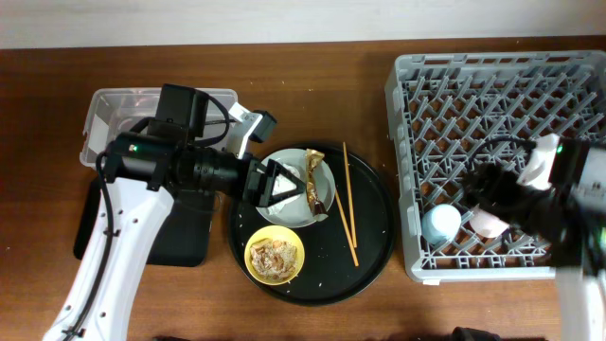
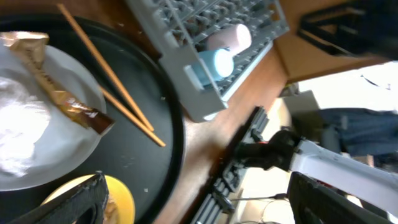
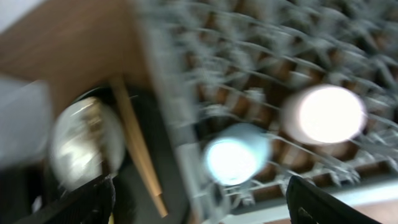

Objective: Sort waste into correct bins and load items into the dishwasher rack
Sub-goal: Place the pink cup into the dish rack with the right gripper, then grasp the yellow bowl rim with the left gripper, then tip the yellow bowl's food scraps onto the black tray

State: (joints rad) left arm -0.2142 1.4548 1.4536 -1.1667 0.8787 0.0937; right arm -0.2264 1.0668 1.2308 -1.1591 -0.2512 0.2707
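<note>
Fingers [image 2: 86, 204] on the left arm [image 1: 180, 166] gape wide and empty over the plate [image 2: 71, 146], tissue [image 2: 18, 134] just beside them, right arm [image 1: 568, 194] well away.

Your plate [image 2: 62, 155] and bowl [image 1: 251, 256] are sitting on the round tray [image 1: 369, 227], chopsticks [image 1: 347, 204] lying to their right; cups [image 1: 441, 224] are sitting in the rack [image 1: 492, 85].
</note>
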